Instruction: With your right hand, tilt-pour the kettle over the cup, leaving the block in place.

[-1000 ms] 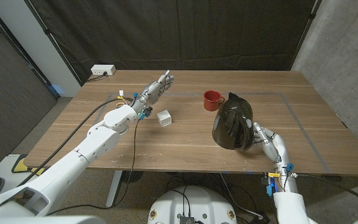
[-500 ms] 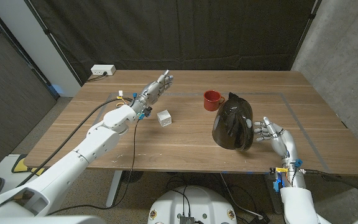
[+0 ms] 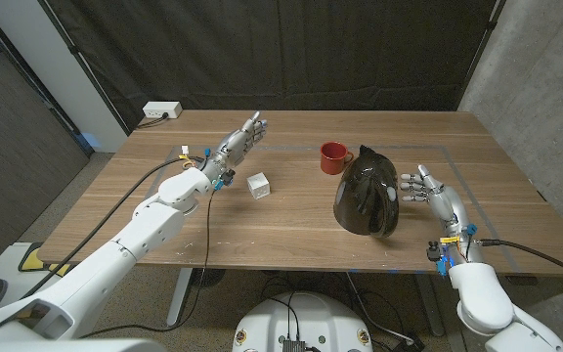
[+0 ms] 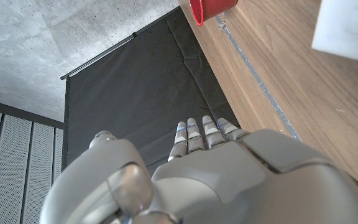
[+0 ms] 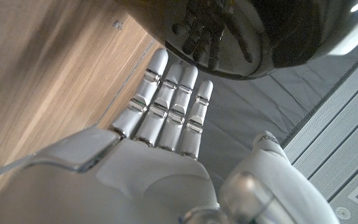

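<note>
A dark glossy kettle stands on the wooden table, right of centre; its shiny body mirrors my fingers in the right wrist view. Just behind it to the left sits a small red cup, also seen as a red cup in the left wrist view. A white block lies left of the kettle, and the block shows close in the left wrist view. My right hand is open beside the kettle's right side, fingers spread, holding nothing. My left hand hovers open, fingers straight, behind and left of the block.
A white power strip lies at the table's far left corner. Faint tape lines mark a rectangle on the tabletop. A black curtain hangs behind the table and a concrete wall stands on the right.
My right hand has moved from the near right of the kettle's base farther away and up along its right side, fingers spreading. The kettle, cup and block stayed put; the left hand moved slightly left.
</note>
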